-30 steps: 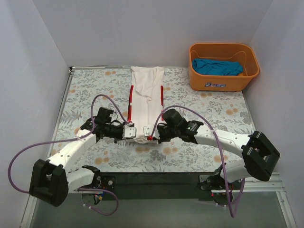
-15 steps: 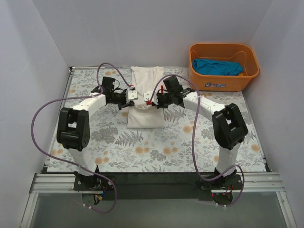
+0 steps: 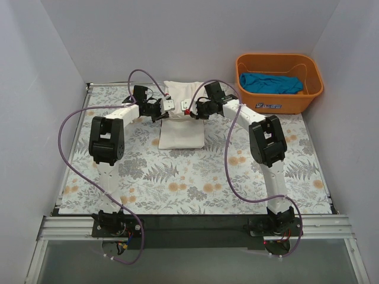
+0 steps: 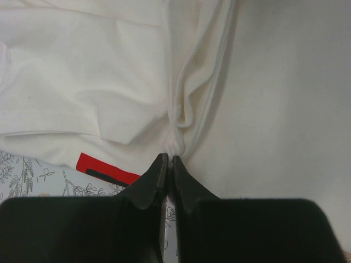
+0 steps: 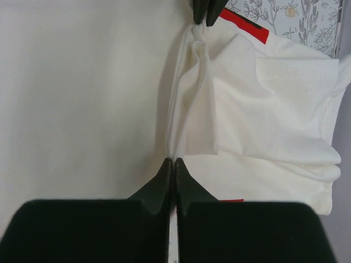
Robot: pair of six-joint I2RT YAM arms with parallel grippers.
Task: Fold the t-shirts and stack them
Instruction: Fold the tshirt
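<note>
A slip is judged the main risk. Only a thin gathered pinch of the white t-shirt (image 3: 182, 121) is clamped between the closed jaws of the left gripper (image 4: 169, 163), and another in the right gripper (image 5: 173, 163). A pull by one arm against the other could drag the cloth out of one grip, and the fold would be skewed. If the pinches are released unevenly, the doubled layer beneath the fingertips could be rumpled.

Both arms are stretched far forward with elbows raised. The wrists are turned inward, so the two grippers are faced toward each other, close together over the middle of the shirt. The shirt lies doubled, mostly on the near side of the grippers. A teal-blue t-shirt (image 3: 271, 83) lies in the orange basket (image 3: 278, 105), well to the right of the right gripper.
</note>
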